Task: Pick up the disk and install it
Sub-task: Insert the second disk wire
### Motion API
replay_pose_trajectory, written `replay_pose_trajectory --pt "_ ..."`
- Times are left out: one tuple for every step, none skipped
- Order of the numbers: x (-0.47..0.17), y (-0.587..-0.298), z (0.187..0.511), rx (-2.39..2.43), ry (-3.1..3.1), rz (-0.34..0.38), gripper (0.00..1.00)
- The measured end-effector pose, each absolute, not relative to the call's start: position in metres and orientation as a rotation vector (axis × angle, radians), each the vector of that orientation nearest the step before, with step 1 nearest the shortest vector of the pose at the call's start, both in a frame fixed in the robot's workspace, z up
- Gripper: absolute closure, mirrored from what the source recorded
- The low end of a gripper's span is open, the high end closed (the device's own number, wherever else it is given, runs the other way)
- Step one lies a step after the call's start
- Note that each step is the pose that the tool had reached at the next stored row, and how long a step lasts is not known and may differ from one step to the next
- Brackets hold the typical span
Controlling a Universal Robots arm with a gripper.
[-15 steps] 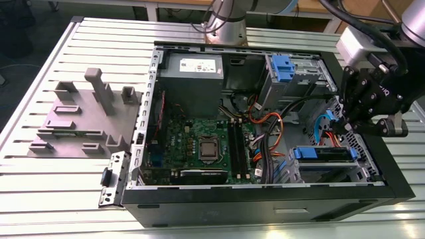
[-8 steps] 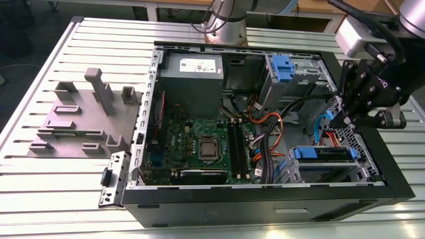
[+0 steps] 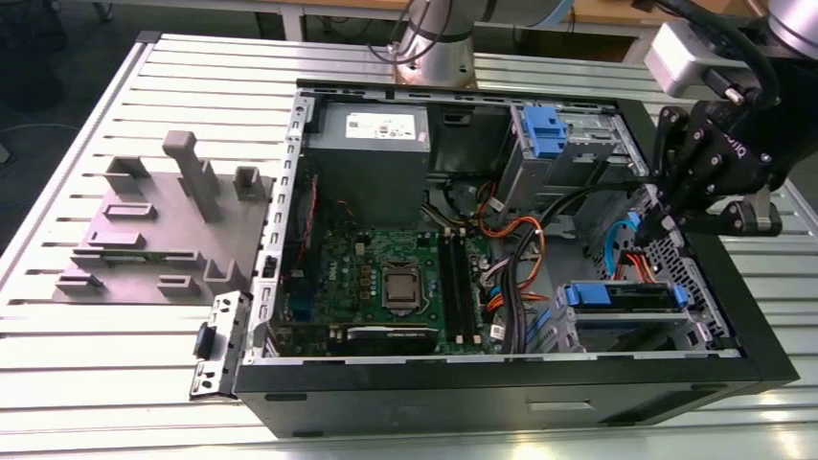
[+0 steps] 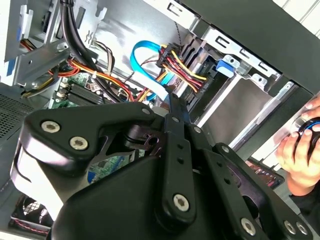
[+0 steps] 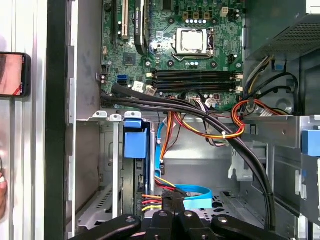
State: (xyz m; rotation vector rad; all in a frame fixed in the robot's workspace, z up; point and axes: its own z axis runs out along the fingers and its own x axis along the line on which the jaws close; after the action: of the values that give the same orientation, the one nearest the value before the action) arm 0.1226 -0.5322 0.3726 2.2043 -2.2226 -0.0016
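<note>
Black claw [image 3: 665,225], jaws apparently closed on the light blue flat cable, hovers inside the open black computer case [image 3: 511,383], positioned beside blue-framed silver disk [image 3: 623,296] seated in its bay.

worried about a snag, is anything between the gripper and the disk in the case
Yes. In the first wrist view the light blue flat cable and red-yellow-black wire bundle run between the gripper and the blue-framed silver disk in its bay.
</note>
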Motion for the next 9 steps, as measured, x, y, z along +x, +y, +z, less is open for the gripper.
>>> replay_pose_trajectory --pt "0.1226 -0.5317 0.3725 2.204 -2.222 -0.001 0.89" --pt "0.1226 -0.5313 0.3723 2.203 -2.222 0.001 0.89" --pt "0.1226 -0.5309 0.3721 2.203 -2.221 0.002 0.89" --pt "0.1226 -0.5307 0.3718 2.203 -2.221 0.002 0.89" --pt "0.1226 -0.5304 0.3714 2.203 -2.221 0.003 0.89" --pt "0.1226 -0.5302 0.3711 2.203 -2.22 0.003 0.89" --pt "0.1226 -0.5298 0.371 2.203 -2.22 0.003 0.89" --pt "0.1226 -0.5296 0.3709 2.203 -2.22 0.003 0.89" --pt "0.1226 -0.5294 0.3708 2.203 -2.22 0.003 0.89"
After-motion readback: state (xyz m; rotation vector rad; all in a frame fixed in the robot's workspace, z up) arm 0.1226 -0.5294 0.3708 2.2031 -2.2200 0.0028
